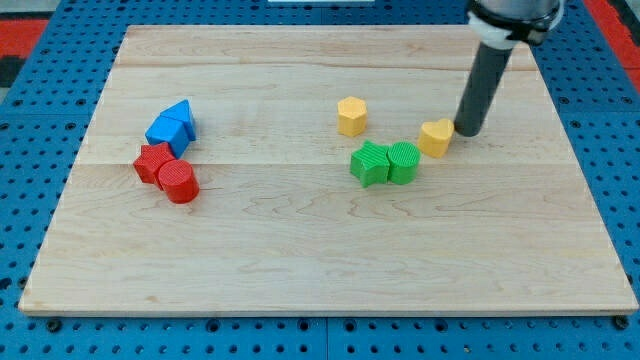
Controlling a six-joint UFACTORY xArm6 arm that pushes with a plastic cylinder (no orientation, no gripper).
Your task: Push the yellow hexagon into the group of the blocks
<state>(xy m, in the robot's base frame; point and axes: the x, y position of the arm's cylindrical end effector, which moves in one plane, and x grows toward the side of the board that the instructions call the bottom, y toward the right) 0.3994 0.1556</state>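
Nearest the view's bottom runs the front edge of the wooden counter (320,300), a pale board lying on a blue perforated surface (30,150); the block closest to that edge is the red cylinder (179,183), on the view's left.

The yellow hexagon (352,116) stands alone a little right of the board's middle, towards the view's top, touching nothing. Just below it and slightly to the right sit the green star (369,164) and a green rounded block (404,162), pressed side by side; the hexagon is near them but apart. To the hexagon's right, at about the height of the green pair's top, is a second yellow block (436,137), which looks heart-shaped, set just up and right of the green rounded block.

My tip (467,131) is down at the board right beside that heart-shaped block's right side, touching it or very nearly, and well to the right of the hexagon. The dark rod rises from there towards the view's top right. It is a plain rod and no claw, so nothing opens, closes or grips.

Far on the view's left lies the other group: a blue triangle (181,113) against a second blue block (162,131), with a red star-like block (153,161) below them touching the red cylinder. The hexagon is well apart from these four.
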